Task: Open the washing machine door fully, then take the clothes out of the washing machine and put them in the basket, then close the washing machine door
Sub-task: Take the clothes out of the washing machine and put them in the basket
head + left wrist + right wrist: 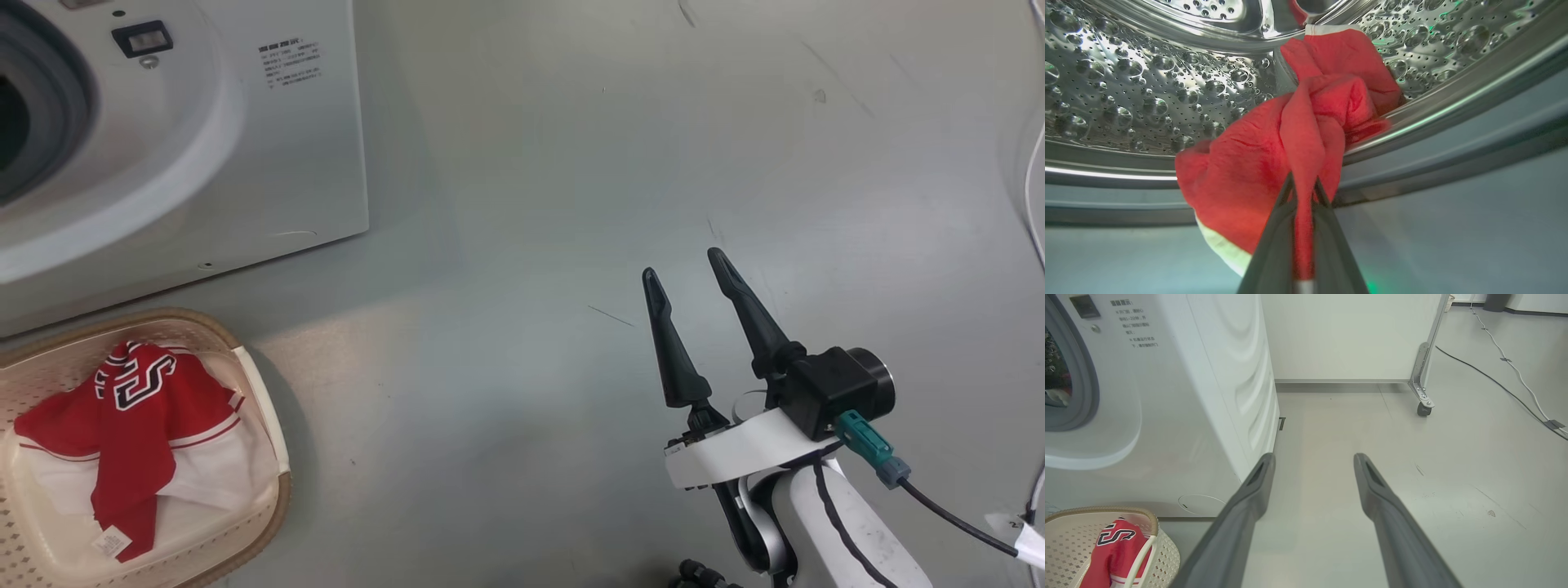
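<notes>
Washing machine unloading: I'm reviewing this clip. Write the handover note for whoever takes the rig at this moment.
Left end effector: shut on a red garment at the lip of the steel drum.
Right end effector: open, holding nothing, above the floor.
Washing machine: opening uncovered. The basket in front of it holds a red logo garment.
Done: door off the opening, one garment in the basket.
Left: carry the gripped garment to the basket, check the drum for more, close the door.
</notes>
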Motion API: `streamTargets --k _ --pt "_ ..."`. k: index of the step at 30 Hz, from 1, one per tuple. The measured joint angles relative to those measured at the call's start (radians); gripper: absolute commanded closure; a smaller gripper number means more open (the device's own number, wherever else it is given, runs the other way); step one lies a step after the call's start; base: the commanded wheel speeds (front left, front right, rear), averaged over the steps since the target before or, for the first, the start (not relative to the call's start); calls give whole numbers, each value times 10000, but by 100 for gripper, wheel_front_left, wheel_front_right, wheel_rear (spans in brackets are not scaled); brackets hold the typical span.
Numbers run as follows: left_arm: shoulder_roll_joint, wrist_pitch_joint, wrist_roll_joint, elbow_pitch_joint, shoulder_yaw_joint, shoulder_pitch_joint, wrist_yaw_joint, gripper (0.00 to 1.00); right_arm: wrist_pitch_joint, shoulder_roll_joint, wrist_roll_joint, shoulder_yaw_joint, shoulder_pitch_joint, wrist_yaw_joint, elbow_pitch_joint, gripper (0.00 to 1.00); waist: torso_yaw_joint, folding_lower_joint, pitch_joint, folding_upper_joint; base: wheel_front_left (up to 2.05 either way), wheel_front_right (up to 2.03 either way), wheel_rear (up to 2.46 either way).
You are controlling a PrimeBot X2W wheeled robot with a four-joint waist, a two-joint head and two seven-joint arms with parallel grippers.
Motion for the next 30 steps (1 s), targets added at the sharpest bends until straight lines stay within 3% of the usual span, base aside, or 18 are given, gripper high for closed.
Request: streamTargets --k 15,30 --pt "-884 -1628 -174 631 -316 519 -677 100 -2 -10 -82 -489 -55 -13 309 0 749 0 -880 0 0 0 0" --pt "-1737 -3058 -295 1076 -698 2075 -997 100 -2 -247 -81 -825 215 15 761 0 1781 0 -2248 0 0 0 0"
